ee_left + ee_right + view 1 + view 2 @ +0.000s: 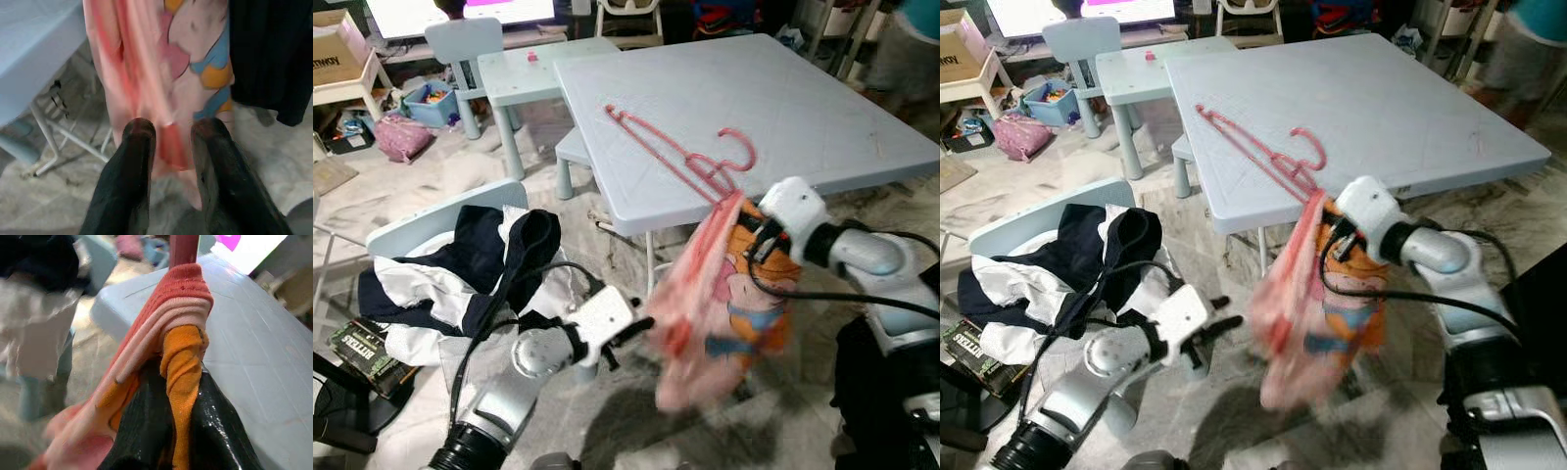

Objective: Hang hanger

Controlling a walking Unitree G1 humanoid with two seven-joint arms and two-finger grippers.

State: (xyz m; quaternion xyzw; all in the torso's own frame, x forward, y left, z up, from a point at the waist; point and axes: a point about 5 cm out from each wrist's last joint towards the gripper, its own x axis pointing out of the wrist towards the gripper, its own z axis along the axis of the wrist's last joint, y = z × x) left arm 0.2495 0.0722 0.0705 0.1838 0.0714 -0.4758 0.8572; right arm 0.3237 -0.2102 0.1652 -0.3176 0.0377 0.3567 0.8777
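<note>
On the robot's left, a small blue chair (421,223) heaped with dark and white clothes (460,264) stands beside the left arm, whose end effector (636,331) reaches rightward with its two black fingers (132,161) spread apart, their tips at the lower hem of a pink cartoon-print garment (715,313); in the left wrist view the cloth hangs just beyond and between the tips, not yet pinched. Further right, the garment hangs in the air from the right end effector, in front of the light blue tabletop (783,108), blurred as if swinging. The right end effector (171,396) is clamped on the bunched orange-and-red collar of that garment above the height of the tabletop, out in front of its near edge, the fabric squeezed between its fingers. The pink hanger (680,152) is held up in the air, its long axis running from the far left toward the near edge, where its near end meets the garment's collar; the hook (740,144) curls at the right, toward the right arm. So the hanger lies up and away from the right end effector, which is clearly the nearer of the two, while the left one sits low at the hem, well apart from the hanger. The coming move probably turns on the left end effector taking the free end of the hanger, which is already in the collar.
</note>
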